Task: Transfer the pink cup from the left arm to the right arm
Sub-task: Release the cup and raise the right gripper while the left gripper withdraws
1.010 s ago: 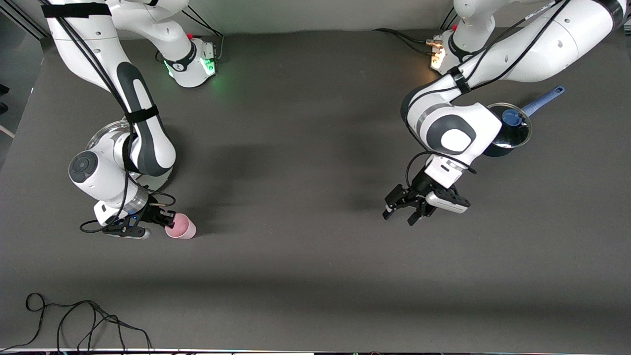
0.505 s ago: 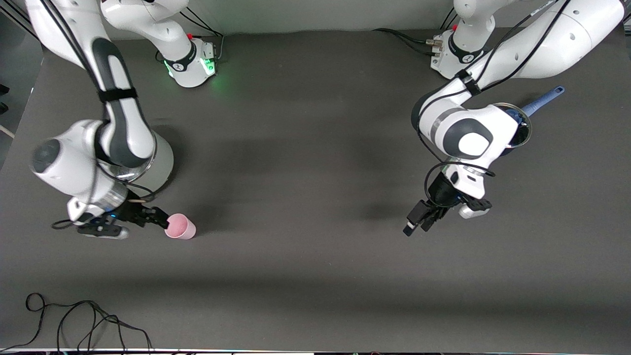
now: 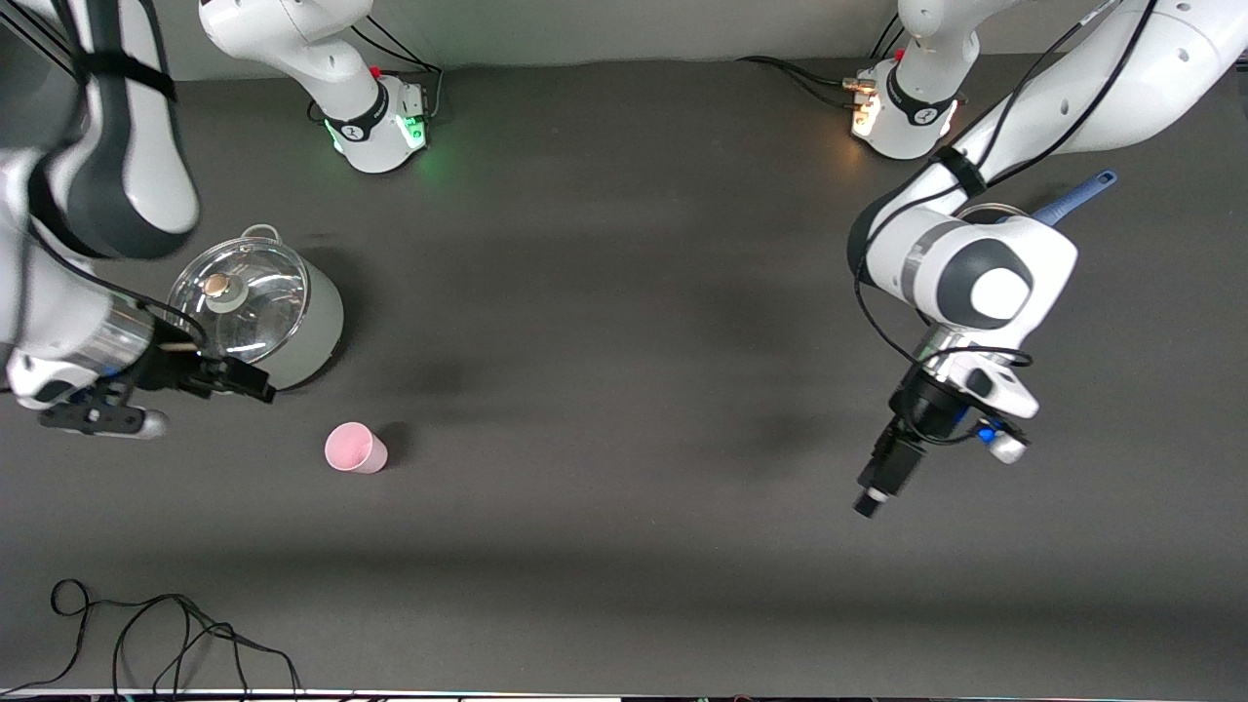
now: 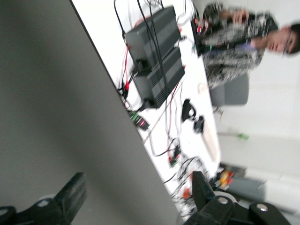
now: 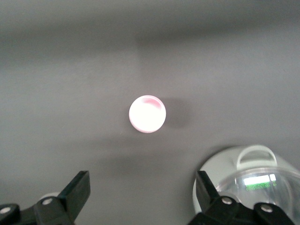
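Over the table at the right arm's end, just beside the lidded pot [image 3: 320,330], my right gripper [image 3: 244,383] hangs with its fingers spread wide and nothing between them. Its wrist camera looks straight down on the pink cup [image 3: 354,449], which stands upright on the bare table, mouth up, nearer to the front camera than the pot and clear of both the pot and the gripper.

At the other end, my left gripper [image 3: 871,495] slants outward over open table with its jaws apart and empty too, well away from the cup. A blue handle [image 3: 1077,195] pokes out from under that arm's elbow.

As I read it, the hand-over is done: the cup sits at the right arm's end and neither gripper has it. I reckon all that is left is to draw both arms clear without brushing the cup or the pot. If a fresh pick is wanted, the right gripper must first centre over the cup, then come down with a finger on each side of its wall.

I can read no writing. The cup is plain, and the black boxes in the left wrist view show no legible label.
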`<state>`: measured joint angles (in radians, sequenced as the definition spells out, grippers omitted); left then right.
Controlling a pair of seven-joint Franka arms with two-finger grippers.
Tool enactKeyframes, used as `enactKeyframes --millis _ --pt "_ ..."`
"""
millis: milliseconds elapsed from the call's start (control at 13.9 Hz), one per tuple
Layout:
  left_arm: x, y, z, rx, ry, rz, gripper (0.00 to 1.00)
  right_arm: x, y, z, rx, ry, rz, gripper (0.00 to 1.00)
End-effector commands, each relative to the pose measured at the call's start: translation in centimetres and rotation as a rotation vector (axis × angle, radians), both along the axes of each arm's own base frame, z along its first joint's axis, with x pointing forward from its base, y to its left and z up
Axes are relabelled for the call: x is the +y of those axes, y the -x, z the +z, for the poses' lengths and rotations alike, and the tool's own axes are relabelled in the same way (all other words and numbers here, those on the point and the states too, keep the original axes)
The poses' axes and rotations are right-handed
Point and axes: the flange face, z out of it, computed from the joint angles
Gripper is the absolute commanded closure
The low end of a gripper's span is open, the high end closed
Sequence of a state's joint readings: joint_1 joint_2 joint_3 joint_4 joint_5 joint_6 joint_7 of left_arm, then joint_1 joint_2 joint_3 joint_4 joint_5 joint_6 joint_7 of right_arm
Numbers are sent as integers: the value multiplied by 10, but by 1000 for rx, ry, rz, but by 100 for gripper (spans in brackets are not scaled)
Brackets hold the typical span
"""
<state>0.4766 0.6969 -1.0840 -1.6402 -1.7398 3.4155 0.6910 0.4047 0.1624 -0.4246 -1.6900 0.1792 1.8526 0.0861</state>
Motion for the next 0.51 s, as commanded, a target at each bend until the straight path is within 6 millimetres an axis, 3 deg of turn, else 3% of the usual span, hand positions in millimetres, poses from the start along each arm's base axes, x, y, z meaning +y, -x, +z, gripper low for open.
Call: enactKeyframes --millis 0,289,433 --pt "2 0 11 55 126 98 0 11 -1 58 40 35 -12 0" --pt "-2 4 5 52 91 71 0 9 13 116 74 113 6 0" --pt "-4 7 -1 47 61 43 0 9 16 129 95 120 6 0"
